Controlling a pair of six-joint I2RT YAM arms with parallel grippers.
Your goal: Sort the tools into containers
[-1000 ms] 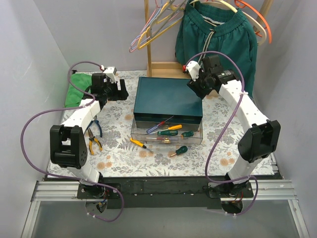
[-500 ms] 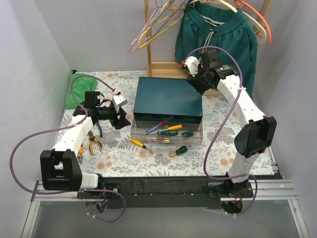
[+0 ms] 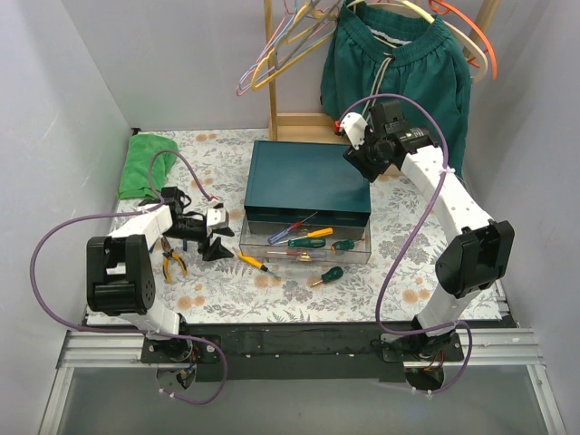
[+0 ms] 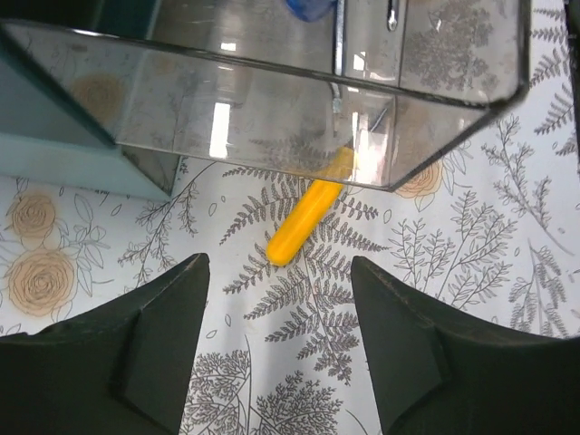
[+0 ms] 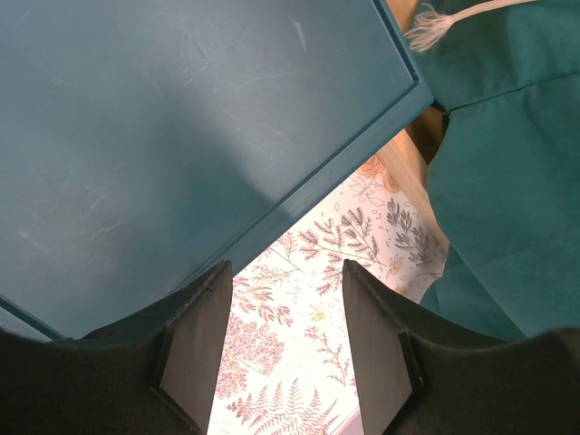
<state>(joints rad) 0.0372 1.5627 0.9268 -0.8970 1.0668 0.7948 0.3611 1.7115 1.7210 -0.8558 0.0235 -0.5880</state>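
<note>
A yellow-handled screwdriver (image 3: 253, 263) lies on the cloth just in front of the left corner of the pulled-out clear drawer (image 3: 359, 256). In the left wrist view its handle (image 4: 306, 213) points out from under the drawer's corner (image 4: 453, 127). My left gripper (image 3: 218, 246) (image 4: 279, 283) is open and empty, low over the cloth, jaws either side of the handle's end and a little short of it. The drawer holds blue-red (image 3: 290, 227), yellow-orange (image 3: 311, 234) and green (image 3: 306, 243) screwdrivers. Another green screwdriver (image 3: 328, 275) and the pliers (image 3: 172, 261) lie on the cloth. My right gripper (image 3: 361, 161) (image 5: 285, 290) is open above the teal box's back right corner.
The teal box (image 3: 308, 178) (image 5: 181, 136) stands mid-table behind the drawer. A green folded cloth (image 3: 147, 163) lies at the back left. A wooden rack with hangers (image 3: 281, 45) and a green garment (image 3: 399, 63) (image 5: 507, 181) stands at the back.
My left arm has swung from the back left, near the green cloth, forward and down to the yellow screwdriver. My right arm shifted slightly and came back near the box's corner.
</note>
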